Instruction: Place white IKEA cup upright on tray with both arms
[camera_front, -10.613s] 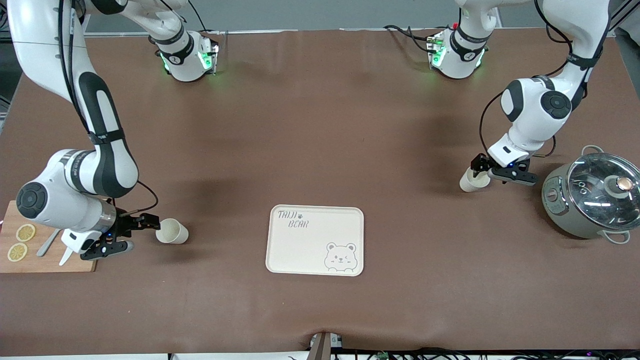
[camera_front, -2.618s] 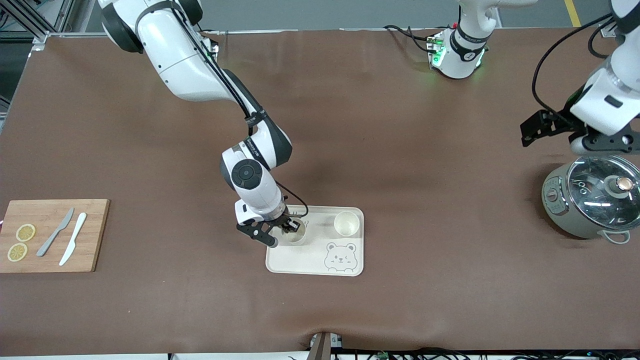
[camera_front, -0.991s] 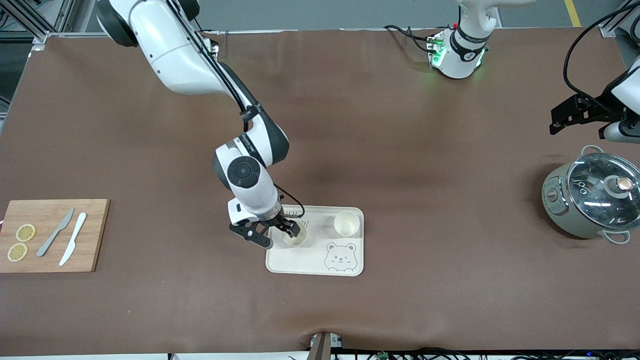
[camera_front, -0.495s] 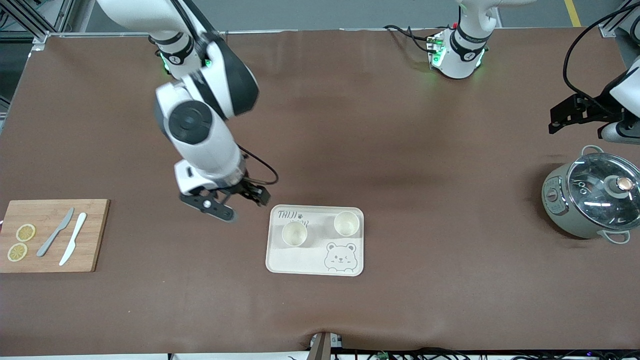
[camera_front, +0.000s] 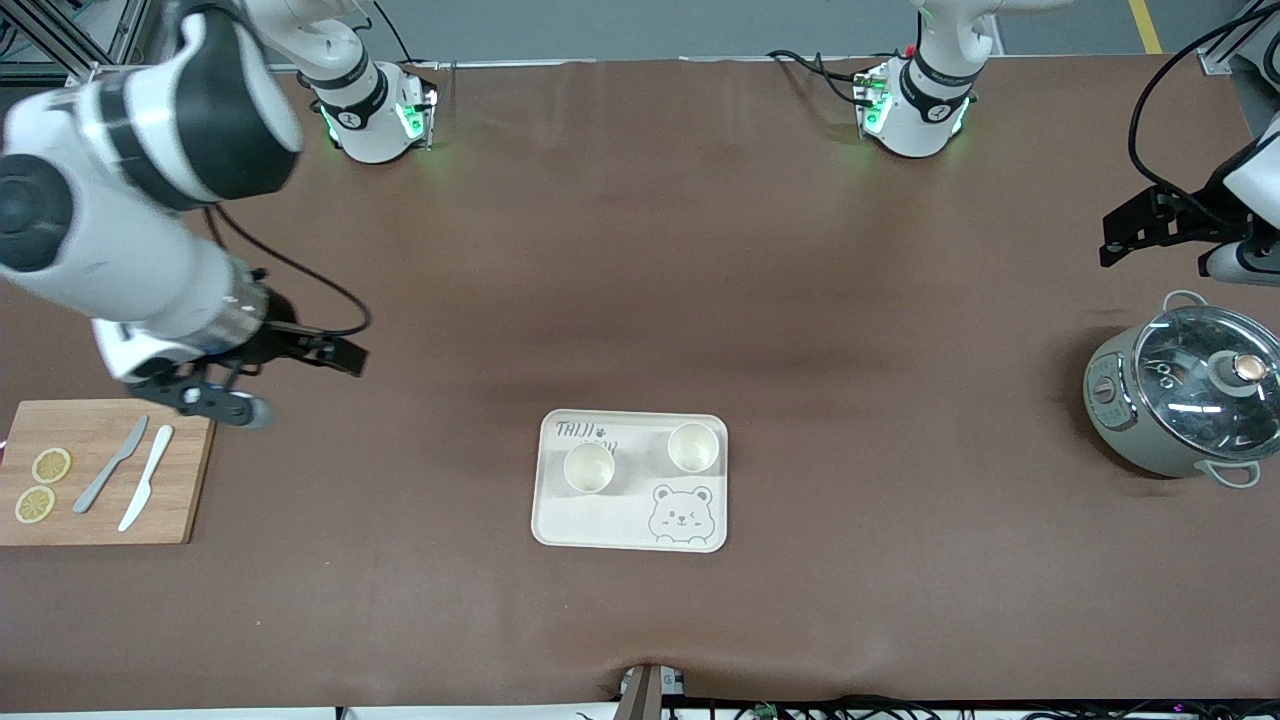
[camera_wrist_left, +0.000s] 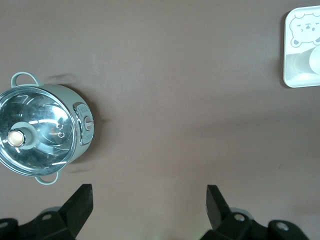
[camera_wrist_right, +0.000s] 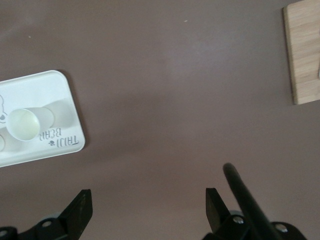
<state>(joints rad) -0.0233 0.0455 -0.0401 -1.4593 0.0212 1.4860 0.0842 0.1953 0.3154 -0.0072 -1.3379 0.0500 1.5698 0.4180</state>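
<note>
From the front camera: the flat cream-white rectangular tray with the grey bear face (camera_front: 630, 481) lies on the brown surface (camera_front: 640, 300), about midway between the two arms' ends and nearer the camera's edge than the bases' edge. Two white cups stand upright on it, mouths up: one white cup (camera_front: 589, 467) toward the right arm's end, the other white cup (camera_front: 694, 447) at the tray corner toward the left arm's end, just above the bear. The lettering at the tray's corner is partly covered by the first cup.

The right gripper (camera_front: 290, 385) hangs over bare surface beside the wooden cutting board (camera_front: 190, 500), fingers apart and holding nothing. On the board lie a grey knife (camera_front: 110, 478), a white knife (camera_front: 146, 491) and two lemon slices (camera_front: 42, 484); the board is cut off at the frame's edge.

The left gripper (camera_front: 1170, 240) is up over the surface near the grey-green pot with a glass lid (camera_front: 1185, 395), at the left arm's end, half cut off by the frame.

Left wrist view: the two black fingers (camera_wrist_left: 80, 207) stand wide apart, nothing between them. The pot (camera_wrist_left: 42, 130) is below, and only a corner of the tray (camera_wrist_left: 290, 75) shows, one cup barely visible.

Right wrist view: fingers (camera_wrist_right: 80, 210) spread, empty. Part of the tray (camera_wrist_right: 55, 145) with one cup (camera_wrist_right: 25, 124), and an edge of the board (camera_wrist_right: 302, 55); a black cable crosses one finger.
</note>
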